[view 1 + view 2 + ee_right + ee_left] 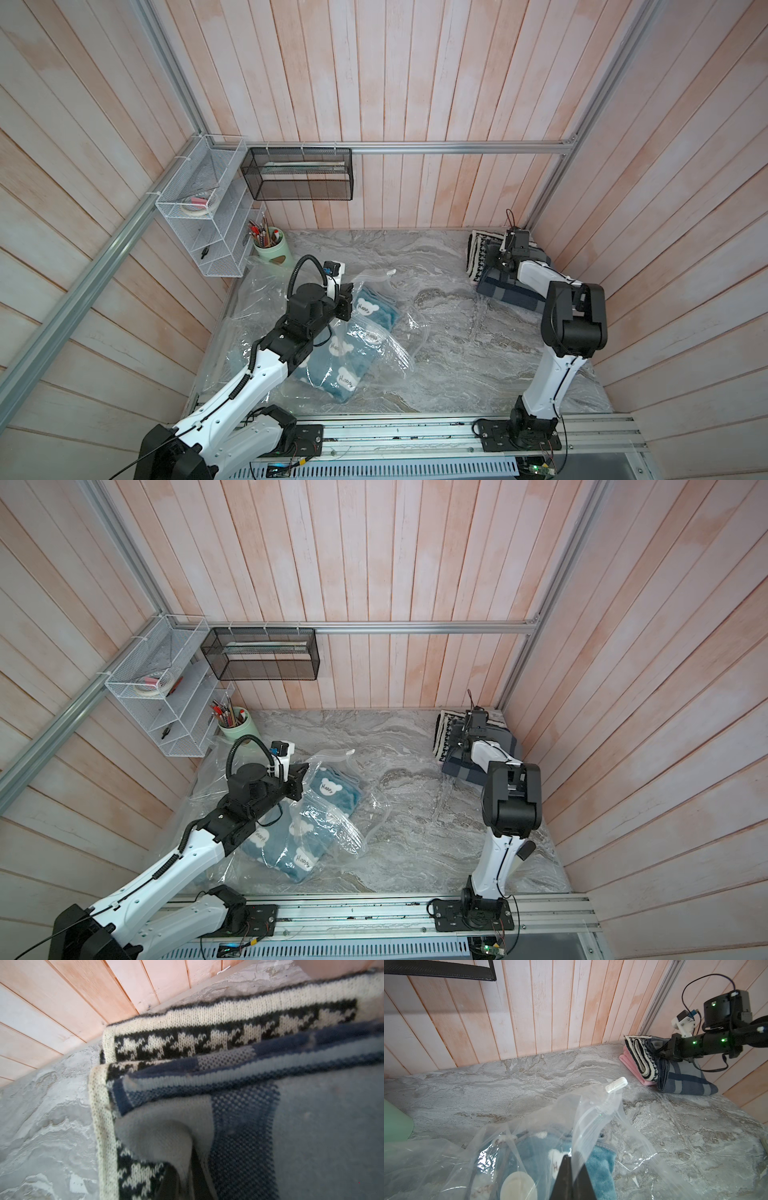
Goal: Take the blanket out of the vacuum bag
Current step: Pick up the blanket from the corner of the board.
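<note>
The left gripper (569, 1159) is closed on a sheet of the vacuum bag (593, 1118) and holds the clear plastic raised; the round valve cap (519, 1186) is just beside it, and the white slider (616, 1084) is at the bag's far edge; the teal blanket (376, 309) with white bears lies in the bag, on the left part of the tabletop (457, 332); the right gripper (185, 1167) is closed on a fold of the blue checked blanket (239, 1126) in the far right corner, which lies against a black-and-white knitted blanket (187, 1041).
</note>
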